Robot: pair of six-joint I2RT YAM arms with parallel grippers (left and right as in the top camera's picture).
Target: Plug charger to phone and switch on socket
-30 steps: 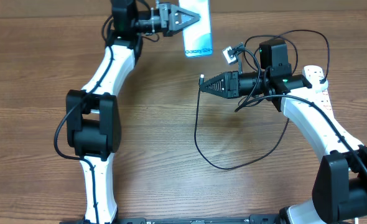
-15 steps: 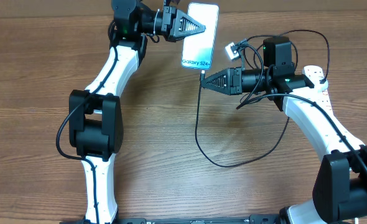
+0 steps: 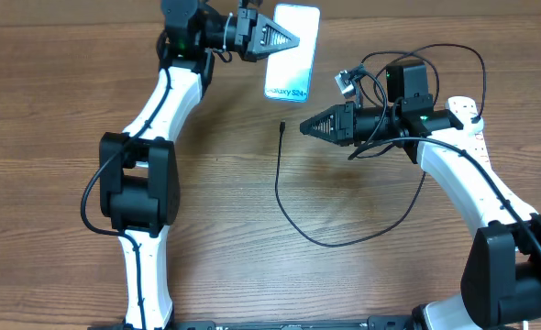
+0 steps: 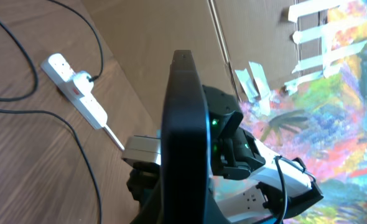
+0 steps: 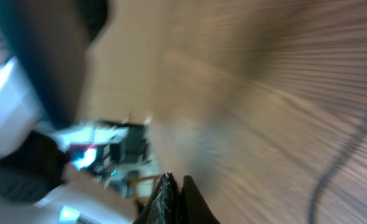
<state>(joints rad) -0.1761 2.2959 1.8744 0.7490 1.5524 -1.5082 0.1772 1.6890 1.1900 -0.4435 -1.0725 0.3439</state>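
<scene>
One charger [image 3: 278, 179] tip near right hand [image 3: 303, 126], phone [image 3: 292, 75] in left hand [image 3: 294, 40]

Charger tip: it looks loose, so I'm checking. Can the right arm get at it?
Probably yes: the charger tip lies on the table just beyond the right end effector, with nothing between them.

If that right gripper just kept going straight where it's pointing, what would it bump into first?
Probably the left arm, ahead of the right gripper; height is hard to judge from above.
</scene>
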